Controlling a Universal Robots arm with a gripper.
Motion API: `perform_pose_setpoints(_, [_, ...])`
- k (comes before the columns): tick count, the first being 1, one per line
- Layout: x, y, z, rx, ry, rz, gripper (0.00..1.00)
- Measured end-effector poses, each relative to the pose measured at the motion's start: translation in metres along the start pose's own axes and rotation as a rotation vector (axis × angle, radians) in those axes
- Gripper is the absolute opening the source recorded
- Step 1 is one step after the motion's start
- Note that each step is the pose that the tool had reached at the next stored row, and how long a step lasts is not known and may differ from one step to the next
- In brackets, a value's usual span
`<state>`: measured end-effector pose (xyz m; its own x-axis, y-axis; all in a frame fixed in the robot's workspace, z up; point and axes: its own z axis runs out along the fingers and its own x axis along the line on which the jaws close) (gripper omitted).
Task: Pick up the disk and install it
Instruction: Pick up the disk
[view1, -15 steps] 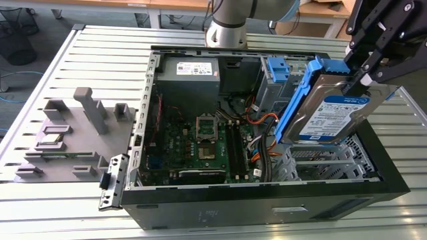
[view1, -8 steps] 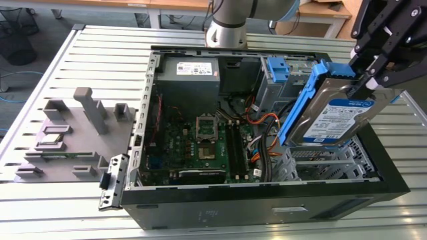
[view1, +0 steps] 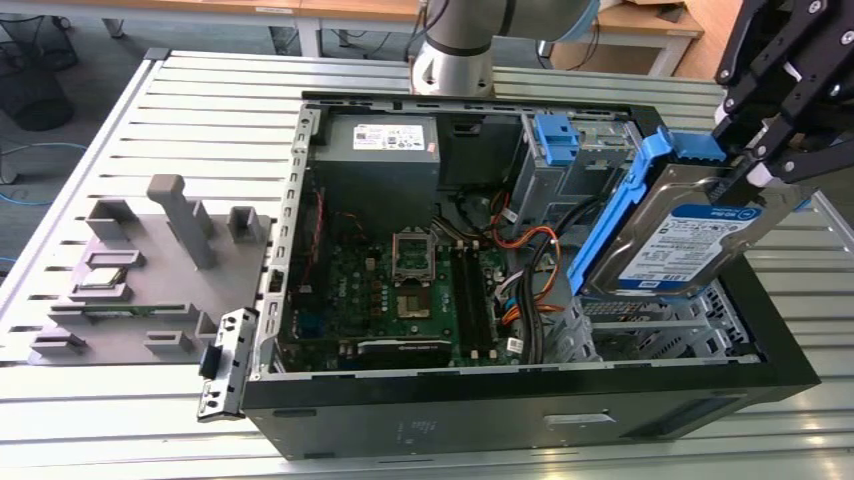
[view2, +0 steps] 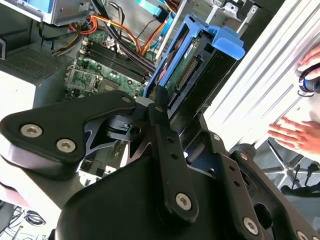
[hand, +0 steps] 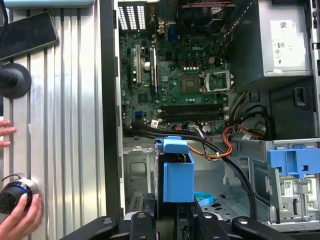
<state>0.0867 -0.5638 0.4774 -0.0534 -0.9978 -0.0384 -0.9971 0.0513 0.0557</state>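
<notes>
Gripper (view1: 751, 172) grasping the disk (view1: 681, 245), holding it tilted on edge at the exterior view's right, hanging over the open computer case (view1: 534, 400)

The exterior view stood high and well back, looking down at a slant across the slatted table (view1: 200, 90) towards its far edge, and took in the whole open computer case (view1: 534, 400). The first wrist view looked almost straight down into the case from close above. The second wrist view sat nearer still, peering in obliquely. All three shared the motherboard (view1: 414, 270) (hand: 185, 85) (view2: 100, 75) and the disk (view1: 681, 240) (hand: 178, 172) (view2: 200, 60).
</notes>
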Motion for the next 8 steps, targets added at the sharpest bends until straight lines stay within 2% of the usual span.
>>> perform_pose_setpoints(8, [0.0011,-0.0093,0.0031,-0.0003,0.0003,-0.009,0.35])
